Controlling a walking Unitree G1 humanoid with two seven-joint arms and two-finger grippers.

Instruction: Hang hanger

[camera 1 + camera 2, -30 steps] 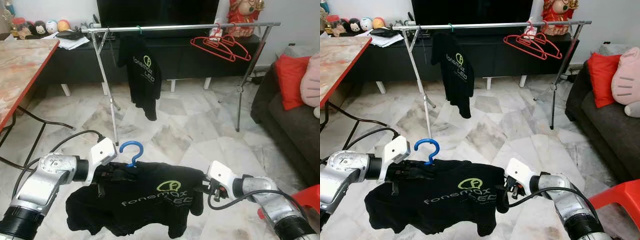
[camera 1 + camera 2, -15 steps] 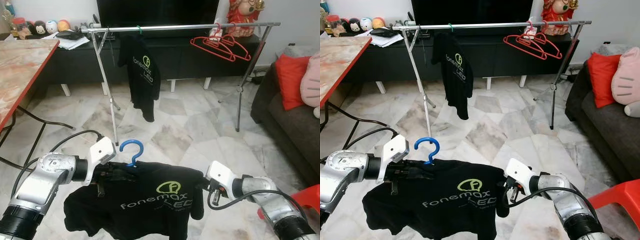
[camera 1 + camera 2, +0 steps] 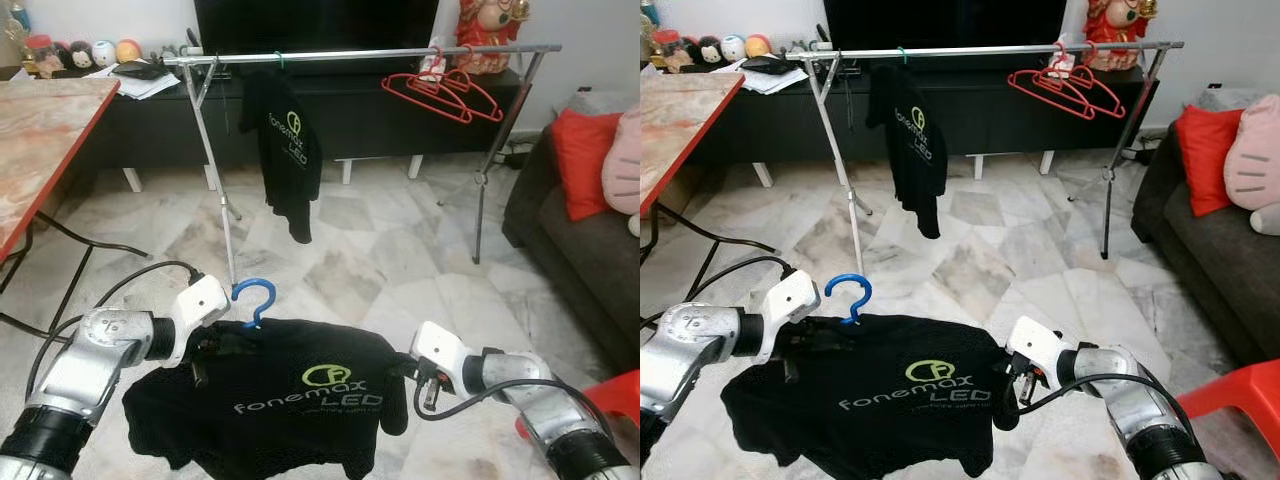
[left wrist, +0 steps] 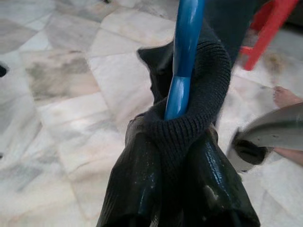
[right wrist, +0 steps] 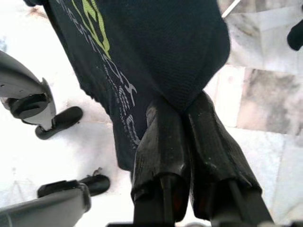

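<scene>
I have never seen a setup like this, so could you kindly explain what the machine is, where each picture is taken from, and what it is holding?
This is a humanoid robot with two silver arms, each ending in a gripper of two black fingers. The two wide pictures come from a stereo camera on its head, looking down at a marble floor. The two close pictures come from cameras on its wrists, looking along the fingers.

The left gripper is shut on the collar of a black T-shirt with green lettering, right where the blue plastic hanger comes out. The right gripper is shut on the shirt's other edge, so the shirt is stretched between the arms.

Ahead stands a silver metal clothes rail. Another black T-shirt and some empty red hangers hang on it.
</scene>
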